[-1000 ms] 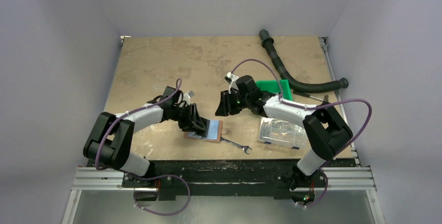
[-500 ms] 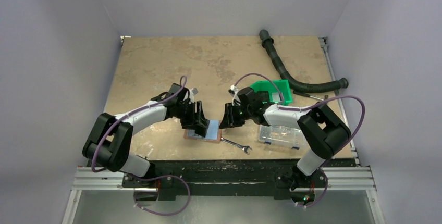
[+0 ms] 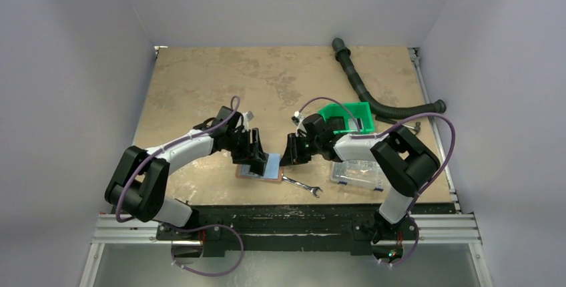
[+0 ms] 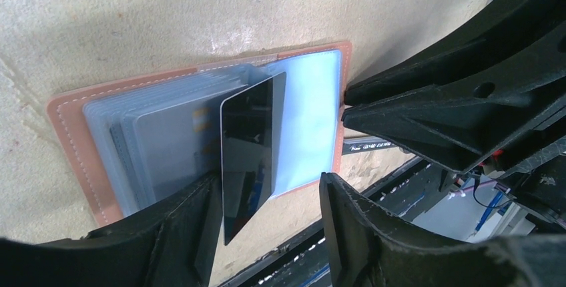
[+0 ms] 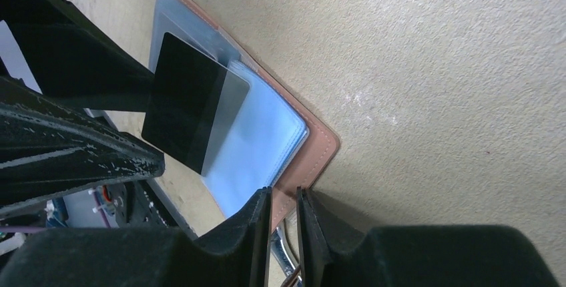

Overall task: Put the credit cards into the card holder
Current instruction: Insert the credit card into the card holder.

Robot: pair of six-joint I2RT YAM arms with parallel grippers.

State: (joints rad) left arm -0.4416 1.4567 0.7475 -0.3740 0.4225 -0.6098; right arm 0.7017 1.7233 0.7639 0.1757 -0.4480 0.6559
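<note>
The card holder [image 3: 279, 168] lies open on the table near the front edge, brown rim [image 4: 67, 127] around clear sleeves. A dark credit card [image 4: 250, 140] stands tilted, partly in a sleeve, leaning by my left gripper's left finger [image 4: 180, 220]. The left gripper [image 4: 267, 190] is open over the holder [image 3: 255, 160], well clear of the card on its right side. A grey card [image 4: 167, 147] sits in a sleeve. My right gripper [image 5: 284, 193] is at the holder's right rim [image 5: 314, 153], jaws a narrow slit apart, the flat rim showing through the gap, nothing pinched.
A wrench [image 3: 302, 185] lies just right of the holder, close under the right fingers. A clear compartment box [image 3: 360, 170] sits at front right, a green bin [image 3: 347, 117] behind it, and a black hose [image 3: 374, 97] curves along the back right.
My left jaws have opened off the dark card, which stays standing in the sleeve. The right gripper has come down to the holder's rim and narrowed.
</note>
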